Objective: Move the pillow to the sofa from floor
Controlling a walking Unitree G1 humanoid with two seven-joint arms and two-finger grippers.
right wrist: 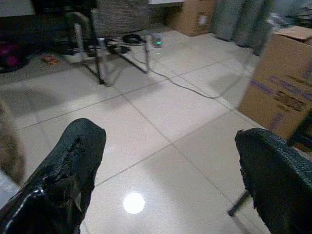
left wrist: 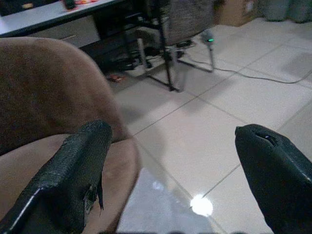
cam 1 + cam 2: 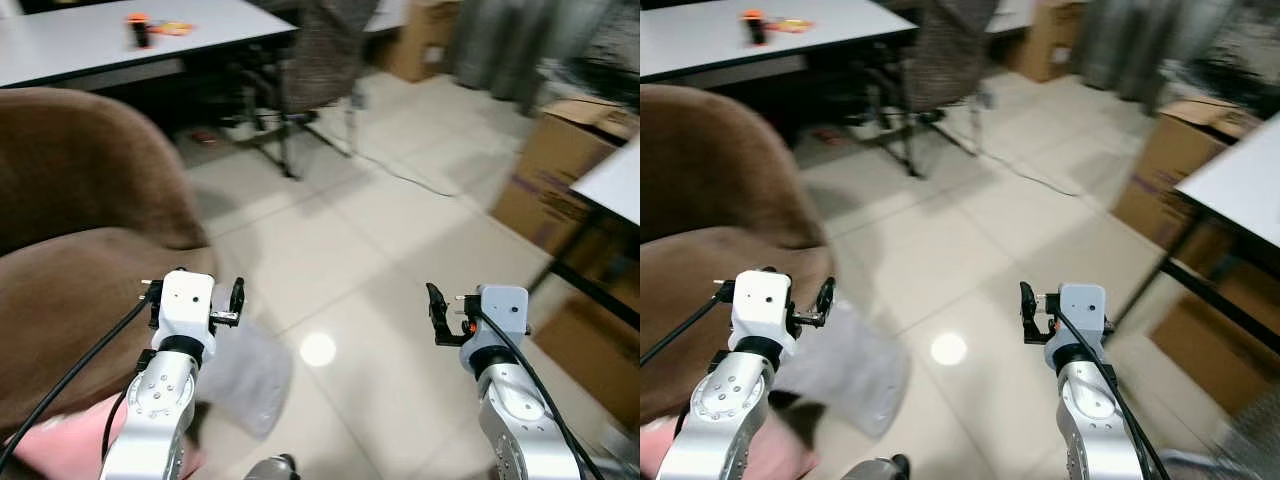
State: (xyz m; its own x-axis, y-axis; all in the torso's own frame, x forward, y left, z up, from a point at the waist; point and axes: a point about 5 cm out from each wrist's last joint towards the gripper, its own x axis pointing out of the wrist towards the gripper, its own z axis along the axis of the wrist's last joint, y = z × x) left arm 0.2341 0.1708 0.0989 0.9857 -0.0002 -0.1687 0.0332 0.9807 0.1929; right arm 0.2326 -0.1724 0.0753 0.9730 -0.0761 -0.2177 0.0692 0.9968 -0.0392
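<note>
A pale grey pillow (image 3: 248, 376) lies on the tiled floor against the foot of the brown sofa (image 3: 70, 200), which stands on my left. My left gripper (image 3: 196, 292) is raised above the pillow and the sofa's edge, open, with nothing between its fingers (image 2: 73, 170). In the left wrist view the pillow (image 2: 161, 212) lies just below, beside the sofa seat (image 2: 44, 87). Over bare floor to the right my right gripper (image 1: 170, 165) is open and holds nothing; one black finger (image 3: 436, 312) can be seen in the left eye view.
A pink soft item (image 3: 60, 445) lies at the bottom left by the sofa. Behind stand a white table (image 3: 200, 30) and an office chair (image 3: 320, 60). A cable (image 3: 410, 175) runs over the floor. Cardboard boxes (image 3: 570, 160) and another table (image 3: 620, 185) stand on the right.
</note>
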